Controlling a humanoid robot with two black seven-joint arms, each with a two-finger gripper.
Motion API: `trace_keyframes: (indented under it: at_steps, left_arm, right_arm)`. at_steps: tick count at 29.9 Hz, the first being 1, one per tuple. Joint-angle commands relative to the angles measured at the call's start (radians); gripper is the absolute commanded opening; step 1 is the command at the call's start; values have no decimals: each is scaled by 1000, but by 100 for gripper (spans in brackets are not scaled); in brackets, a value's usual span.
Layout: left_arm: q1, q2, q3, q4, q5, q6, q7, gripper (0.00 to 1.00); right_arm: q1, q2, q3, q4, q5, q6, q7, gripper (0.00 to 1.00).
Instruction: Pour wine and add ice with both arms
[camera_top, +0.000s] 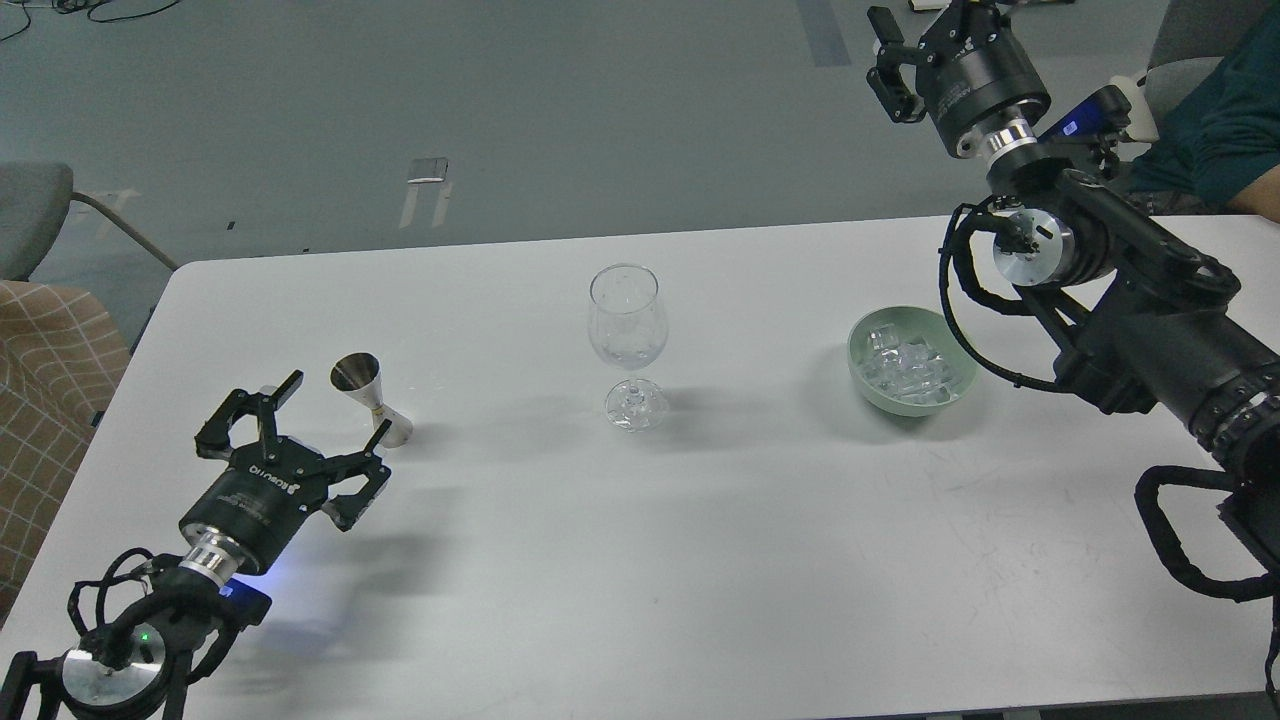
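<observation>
A clear wine glass (626, 325) stands upright at the middle of the white table (640, 560). A small steel jigger (368, 396) stands on the table at the left. My left gripper (300, 450) is open and empty, just in front of and left of the jigger, apart from it. A pale green bowl (860, 372) at the right holds several clear ice cubes (908, 366). My right gripper (915, 40) is raised high beyond the table's far edge, above and behind the bowl; it looks open and empty. No stream of wine shows.
A grey chair (30, 215) and a checked cushion (45, 400) stand off the table's left edge. A person in a teal top (1220, 130) sits at the far right corner. The table's front half holds only my arms.
</observation>
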Motion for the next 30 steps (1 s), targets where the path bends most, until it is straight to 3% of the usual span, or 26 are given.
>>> trace_keyframes:
  at_steps: [1,4,9,13,17,24,30]
  left_arm:
    - [23,10,-64,3,0,-76,1,98]
    - [23,64,-110,16,11,-139,1,98]
    - [-3,180,-152,45,20,-148,1,98]
    - [-80,309,-161,105,54,-148,-113,98]
    - [-196,406,-152,178,180,-148,-256,98]
    - [-365,403,-146,184,431,-148,-379,98]
    - [-534,405,-6,244,468,-148,-391,98]
  right_arm:
    - [-13,-32,-2,30,0,1,0,100]
    - [-29,-85,-39,77,-6,1,0,100]
    - [-29,-196,-156,156,-29,-6,0,100]
    - [-30,-303,-226,248,-127,-18,0,100]
    - [-45,-406,-286,350,-270,-58,0,100]
    - [-45,-521,-413,479,-539,-158,0,100]
    - [-45,-544,-548,496,-927,-300,0,100]
